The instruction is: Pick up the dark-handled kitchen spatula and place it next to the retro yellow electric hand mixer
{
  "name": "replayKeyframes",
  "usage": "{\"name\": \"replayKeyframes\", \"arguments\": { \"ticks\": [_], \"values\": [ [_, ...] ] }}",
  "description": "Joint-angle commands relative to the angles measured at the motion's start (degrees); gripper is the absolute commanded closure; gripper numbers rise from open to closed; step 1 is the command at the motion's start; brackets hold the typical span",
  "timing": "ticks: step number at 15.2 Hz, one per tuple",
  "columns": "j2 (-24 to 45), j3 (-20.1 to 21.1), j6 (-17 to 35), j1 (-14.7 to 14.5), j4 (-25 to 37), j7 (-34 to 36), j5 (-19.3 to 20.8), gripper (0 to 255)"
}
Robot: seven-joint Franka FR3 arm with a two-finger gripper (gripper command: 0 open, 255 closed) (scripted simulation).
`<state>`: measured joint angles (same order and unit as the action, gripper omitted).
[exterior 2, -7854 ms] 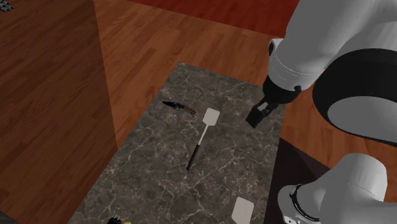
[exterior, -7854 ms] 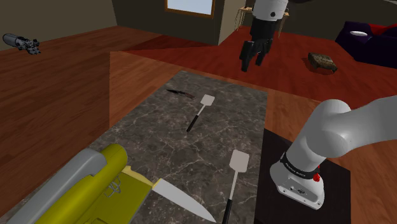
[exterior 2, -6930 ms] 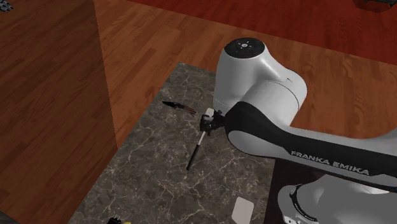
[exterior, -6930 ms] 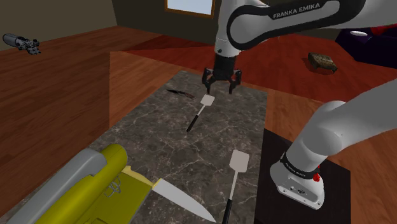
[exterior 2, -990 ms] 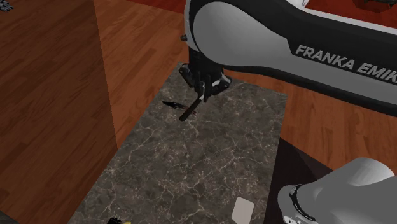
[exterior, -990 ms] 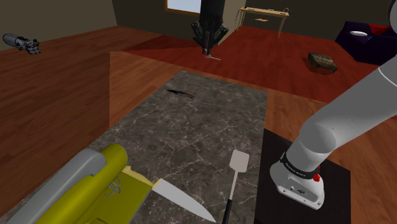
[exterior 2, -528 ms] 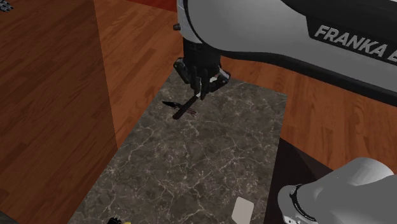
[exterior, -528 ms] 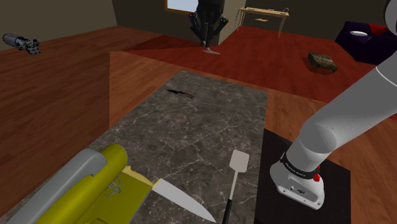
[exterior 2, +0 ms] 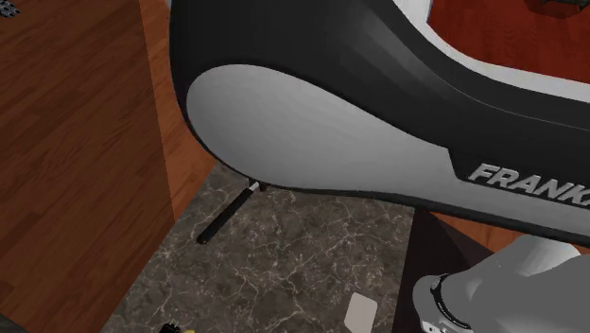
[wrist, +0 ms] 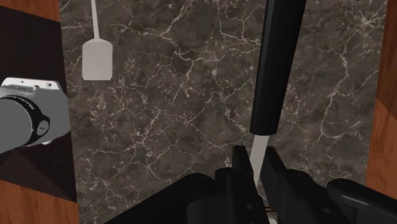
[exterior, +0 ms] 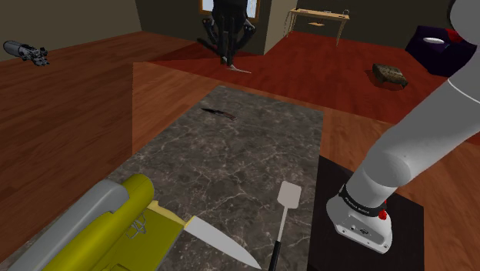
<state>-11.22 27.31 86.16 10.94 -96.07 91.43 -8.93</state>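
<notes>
1. Dark, white-veined stone counter (exterior: 231, 162) carries everything. At the shoulder view's lower left lies the yellow and grey hand mixer (exterior: 123, 223), with a knife blade (exterior: 219, 240) pointing away from it.
2. Toward the middle, over the counter's far end, the gripper (exterior: 225, 54) hangs high above the surface, well apart from the mixer.
3. Its jaws are drawn narrow around the spatula (wrist: 277, 63). In the wrist view the fingers (wrist: 240, 162) pinch the thin white neck, and the long black handle juts out beyond them.
4. The tool looks light, stiff and slim, so weight should be no trouble. The neck looks smooth and narrow, though, and the hold sits far from the handle's end. My guess is that it could pivot or slip in the pinch during a quick swing. A hold nearer the handle's start would steady it.
5. Rightward, a second spatula (exterior: 286, 204) lies flat on the counter near the arm's base (exterior: 361, 219). It is a look-alike and should be left alone.
</notes>
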Motion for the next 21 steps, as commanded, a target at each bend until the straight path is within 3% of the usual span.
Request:
{"name": "replayKeyframes", "arguments": {
  "ticks": [1,11,21],
  "values": [
    [1.2,2.0,0.3,-1.0,1.2,3.2,0.3,255],
    [14.0,12.6,0.0,-8.4,13.5,21.0,7.2,255],
    [10.9,11.8,8.3,-7.7,2.6,19.2,5.2,255]
  ]
}}
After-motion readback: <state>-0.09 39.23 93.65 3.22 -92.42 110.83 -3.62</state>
